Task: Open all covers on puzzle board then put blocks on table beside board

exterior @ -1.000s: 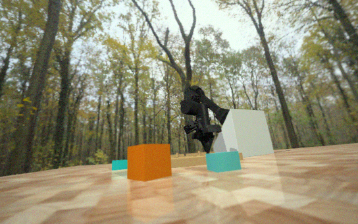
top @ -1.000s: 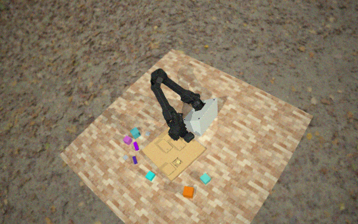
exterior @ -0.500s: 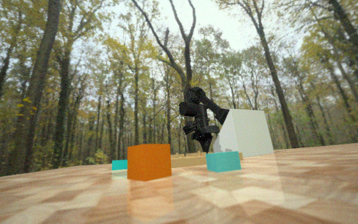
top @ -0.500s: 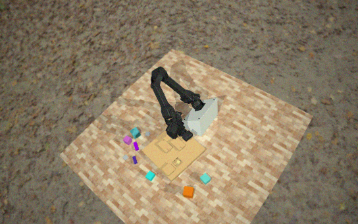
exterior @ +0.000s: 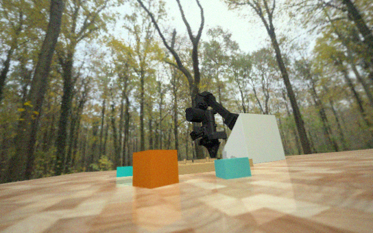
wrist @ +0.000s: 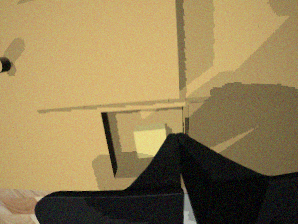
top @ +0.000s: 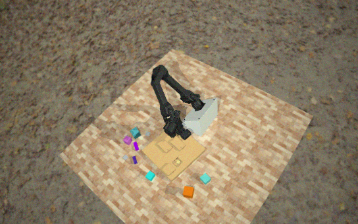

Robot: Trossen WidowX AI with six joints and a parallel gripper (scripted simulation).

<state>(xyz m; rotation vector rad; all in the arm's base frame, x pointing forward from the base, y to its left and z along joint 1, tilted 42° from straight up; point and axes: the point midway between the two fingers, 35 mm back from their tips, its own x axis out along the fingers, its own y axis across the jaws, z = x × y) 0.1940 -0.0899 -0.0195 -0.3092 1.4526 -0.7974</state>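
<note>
The tan puzzle board (top: 194,152) (exterior: 193,167) (wrist: 40,143) lies on the table in front of the arm. My gripper (top: 176,135) (exterior: 212,153) (wrist: 174,140) is shut with nothing between its fingers. It is low over the board's back corner. In the wrist view its tips sit at the edge of a partly uncovered well with a pale yellow block (wrist: 149,141) inside. A large flat cover (wrist: 107,43) lies just beyond, with a dark pin (wrist: 5,64) at the left. Another well near the board's front shows a yellow block (top: 178,161). Covers (top: 164,145) (top: 168,168) lie on the board.
Loose blocks lie around the board: teal (top: 135,132), magenta (top: 127,140), two purple (top: 135,145) (top: 134,159), cyan (top: 150,175) (exterior: 124,171), cyan (top: 205,178) (exterior: 232,167) and orange (top: 188,191) (exterior: 155,168). The white base box (top: 202,115) (exterior: 255,137) stands behind the board.
</note>
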